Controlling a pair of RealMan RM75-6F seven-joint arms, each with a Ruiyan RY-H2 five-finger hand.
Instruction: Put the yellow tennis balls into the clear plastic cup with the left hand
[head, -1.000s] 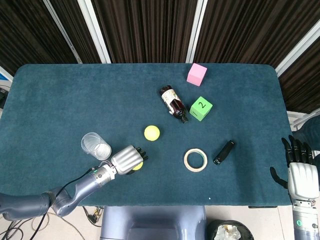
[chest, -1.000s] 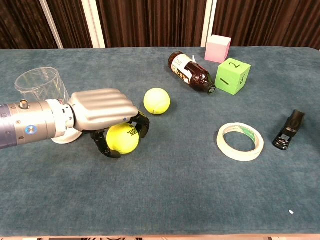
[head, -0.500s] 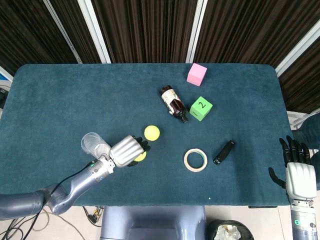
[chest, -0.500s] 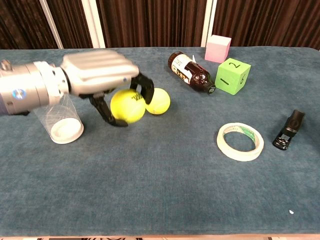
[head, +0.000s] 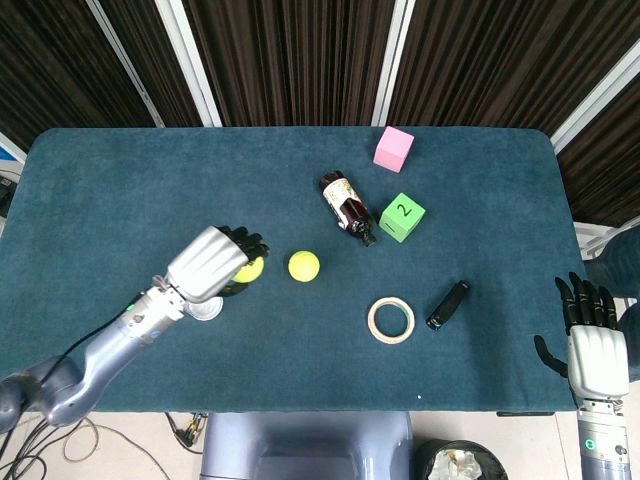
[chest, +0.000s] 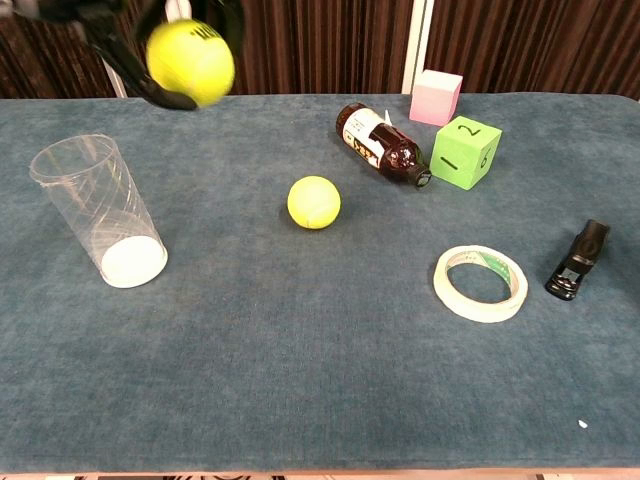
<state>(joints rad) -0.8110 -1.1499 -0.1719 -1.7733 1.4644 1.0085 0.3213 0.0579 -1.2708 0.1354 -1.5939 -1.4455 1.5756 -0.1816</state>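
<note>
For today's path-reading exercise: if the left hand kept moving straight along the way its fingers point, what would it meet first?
Probably the loose tennis ball on the table, just beyond the left hand. Height is unclear, so the raised hand might pass over it.

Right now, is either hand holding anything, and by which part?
The left hand holds a yellow tennis ball, fingers wrapped around its sides, lifted above the table. The right hand holds nothing.

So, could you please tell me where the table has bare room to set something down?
The far left of the dark teal table is bare, and so is the near strip in front of the white tape roll. The far right is crowded, with the brown glass bottle, green numbered cube and pink cube close together.
</note>
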